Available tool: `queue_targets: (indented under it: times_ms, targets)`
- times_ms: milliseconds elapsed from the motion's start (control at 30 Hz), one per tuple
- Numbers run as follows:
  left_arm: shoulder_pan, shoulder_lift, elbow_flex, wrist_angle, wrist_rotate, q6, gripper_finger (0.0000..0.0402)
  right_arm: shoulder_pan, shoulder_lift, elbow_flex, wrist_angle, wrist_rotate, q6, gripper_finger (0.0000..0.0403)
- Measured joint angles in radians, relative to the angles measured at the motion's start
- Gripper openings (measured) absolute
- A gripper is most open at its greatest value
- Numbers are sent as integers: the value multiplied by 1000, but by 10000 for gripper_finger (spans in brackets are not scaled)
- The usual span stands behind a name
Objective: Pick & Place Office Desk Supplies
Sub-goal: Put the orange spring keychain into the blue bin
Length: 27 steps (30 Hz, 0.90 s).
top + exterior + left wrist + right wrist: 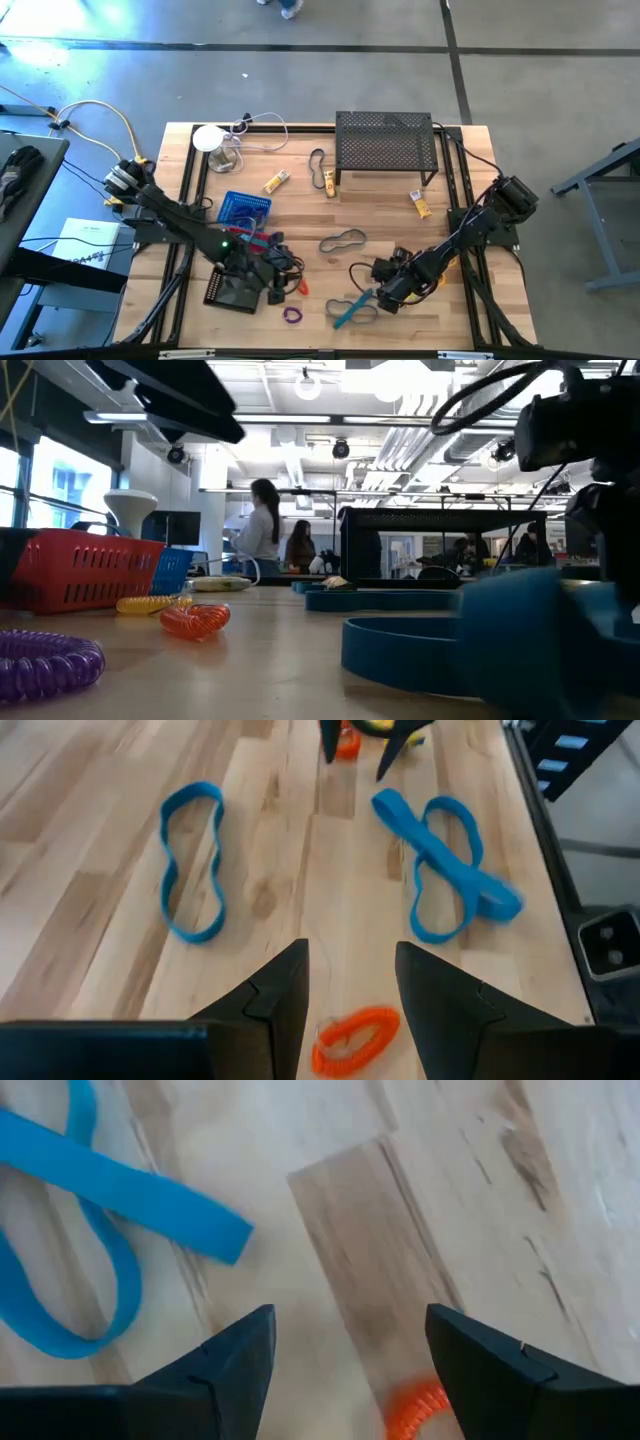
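progress: early, most supplies lay loose | orange coil ring [352, 1040] at 6 o'clock, between left gripper [350, 982] jaws, parted, empty | right gripper [350, 1352] parted, empty, beside blue loops [95, 1210] | blue basket [243, 209] at 9 o'clock, contents unclear

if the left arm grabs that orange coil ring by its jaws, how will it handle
The orange coil ring looks like a thin springy spiral, so it is probably light and likely to squash or stretch rather than hold shape. It lies flat on the wooden table, so rolling seems unlikely, though it may skid if nudged.

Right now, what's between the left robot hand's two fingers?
In the left wrist view, the orange coil ring lies on the wood between the open left gripper's fingers.
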Motion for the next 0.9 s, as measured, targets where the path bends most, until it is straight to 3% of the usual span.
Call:
queue_targets:
  times_ms: [267, 600, 900]
  targets:
    - [9, 16, 0, 98, 45, 21, 145, 34, 0, 0, -194, -12, 169, 247]
    - [7, 55, 0, 103, 49, 19, 145, 70, 0, 0, -218, 43, 219, 247]
    - [7, 135, 0, 123, 88, 18, 145, 104, 0, -25, -228, 97, 363, 247]
